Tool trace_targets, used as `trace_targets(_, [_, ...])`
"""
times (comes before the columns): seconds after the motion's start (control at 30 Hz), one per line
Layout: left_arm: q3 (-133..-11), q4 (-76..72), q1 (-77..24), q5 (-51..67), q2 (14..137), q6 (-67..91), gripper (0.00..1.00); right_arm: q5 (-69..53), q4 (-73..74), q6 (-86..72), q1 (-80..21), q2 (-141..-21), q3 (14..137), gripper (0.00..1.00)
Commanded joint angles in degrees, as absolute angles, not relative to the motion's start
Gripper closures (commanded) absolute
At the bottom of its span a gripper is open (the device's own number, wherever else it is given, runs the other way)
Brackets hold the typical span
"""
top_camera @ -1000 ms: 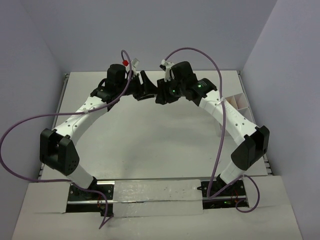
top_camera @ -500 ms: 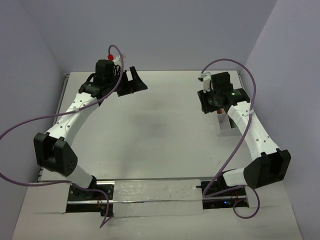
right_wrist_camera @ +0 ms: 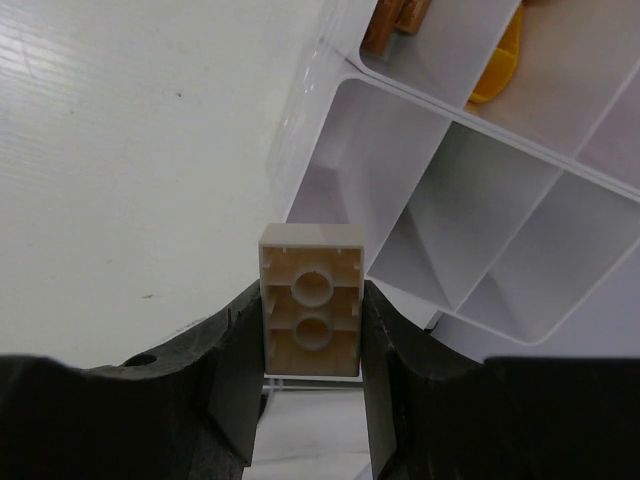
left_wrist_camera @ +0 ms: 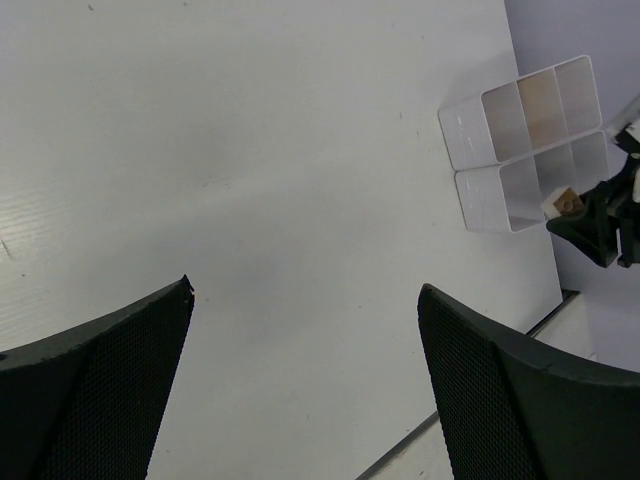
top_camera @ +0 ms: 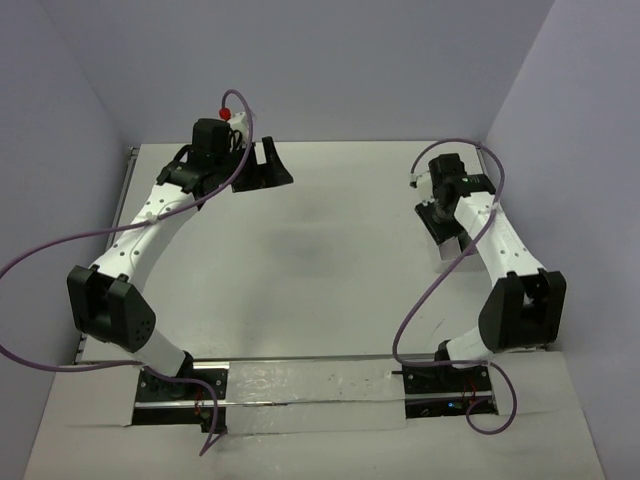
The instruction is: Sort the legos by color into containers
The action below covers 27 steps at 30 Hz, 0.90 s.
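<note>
Pale lego (right_wrist_camera: 311,313) sits clamped in right pincer (right_wrist_camera: 311,345) by the tray (right_wrist_camera: 452,124); left pincer (left_wrist_camera: 305,288) gapes wide.

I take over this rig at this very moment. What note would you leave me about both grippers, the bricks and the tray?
Left gripper: fingers wide open, empty, above the bare table, away from the tray.
Right gripper: shut on a pale brick, at the near edge of the white tray, not yet released.
Done: a brown piece and a yellow piece lie in the tray's far compartments.
Left: drop the pale brick into a compartment of its own; the nearest ones look empty. I see no loose bricks in these views.
</note>
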<state>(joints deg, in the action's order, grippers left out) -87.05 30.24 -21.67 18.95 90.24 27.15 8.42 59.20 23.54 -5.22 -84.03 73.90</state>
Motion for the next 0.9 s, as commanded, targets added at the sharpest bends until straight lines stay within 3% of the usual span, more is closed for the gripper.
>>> trace_targets(0.0, [-90.39,31.35,-21.8,21.16,90.53,24.52,0.01,11.71,61.84,27.48,-4.76,-88.36,77.18,1.0])
trace_targets(0.37, [-90.56,31.31,-21.8,21.24,90.77,24.7,0.01,13.92,62.52,27.25,-4.04,-94.17,79.83,0.97])
trace_targets(0.7, [-91.31,31.29,-21.8,21.98,91.67,25.3,0.01,16.14,63.26,27.94,-3.43,-96.01,79.48,0.86])
trace_targets(0.87, [-91.22,31.28,-21.8,21.7,91.39,25.31,0.01,17.14,63.02,27.86,-3.16,-96.88,79.92,0.75])
